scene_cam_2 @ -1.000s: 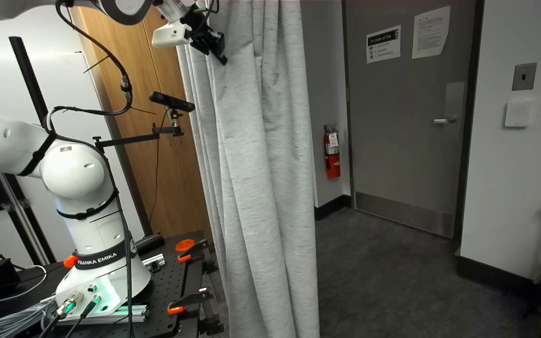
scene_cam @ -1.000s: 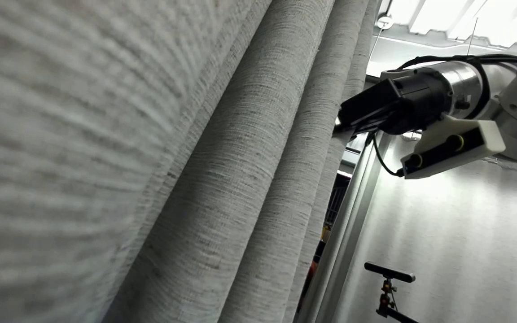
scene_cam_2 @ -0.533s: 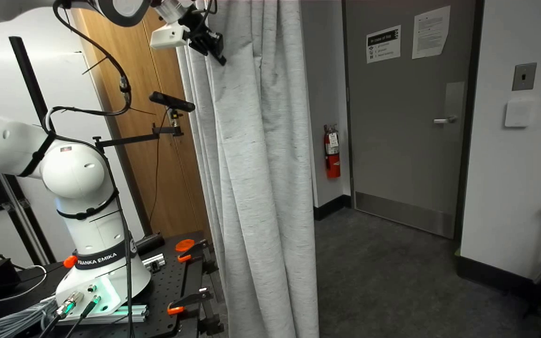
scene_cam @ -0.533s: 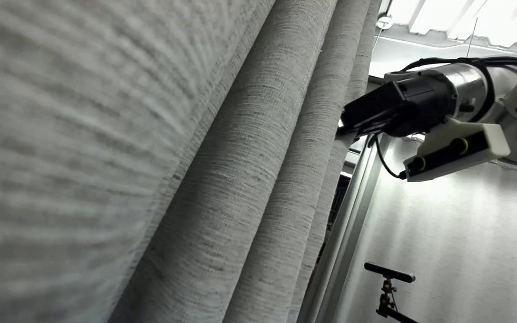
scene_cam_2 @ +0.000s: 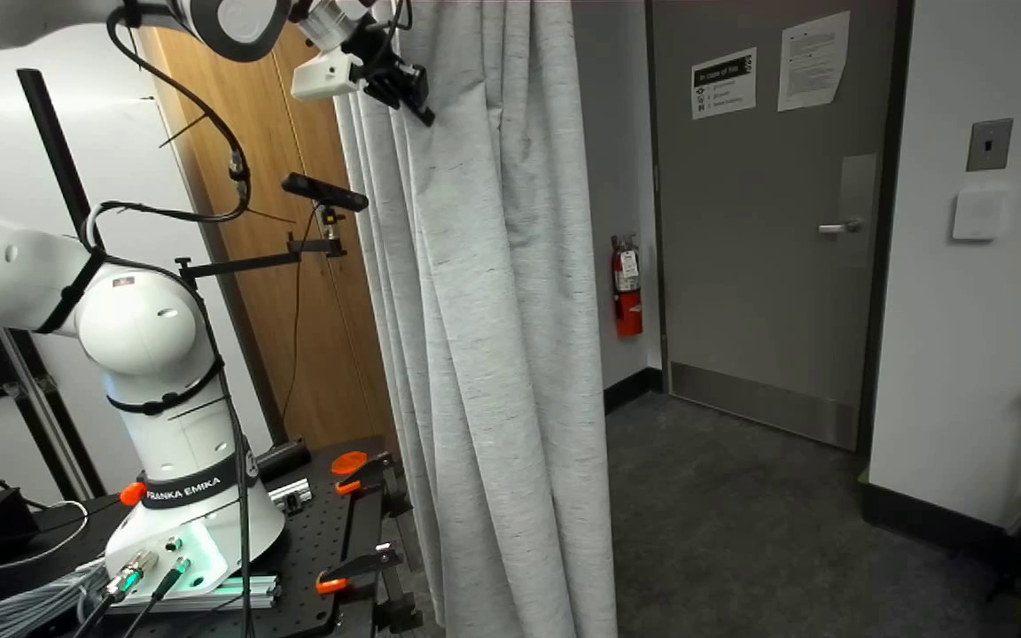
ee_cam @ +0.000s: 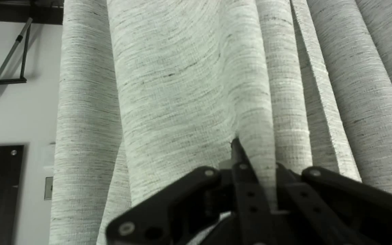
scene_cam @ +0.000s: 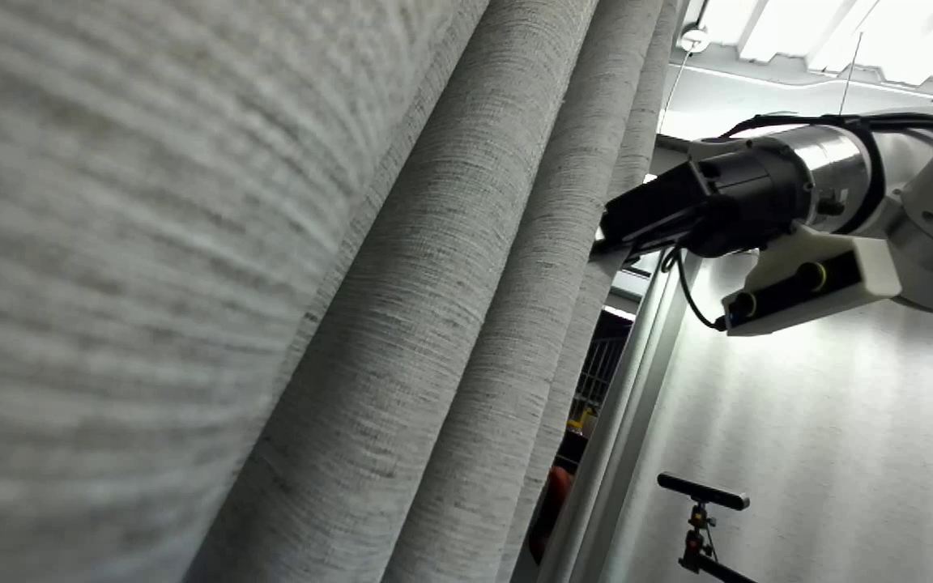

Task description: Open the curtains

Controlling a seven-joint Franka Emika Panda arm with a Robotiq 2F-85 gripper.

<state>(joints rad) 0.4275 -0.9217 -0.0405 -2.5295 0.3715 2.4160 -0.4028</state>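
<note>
The light-grey woven curtain hangs in long folds in an exterior view. It also fills the left of an exterior view, very close to that camera. In the wrist view the curtain fills most of the picture. My gripper has a fold of the curtain between its fingers and is closed on it. The finger on the right is partly hidden behind the fold. The gripper tip touches the curtain's upper part in both exterior views.
A camera on a black arm stands beside the curtain; it also shows in an exterior view. The robot's black table carries orange clamps near the curtain. A fire extinguisher and a grey door are beyond the curtain.
The gripper has shifted slightly with the fabric in it. In an exterior view the curtain's free edge has moved a little to the right. The gripper stays closed on the fold.
</note>
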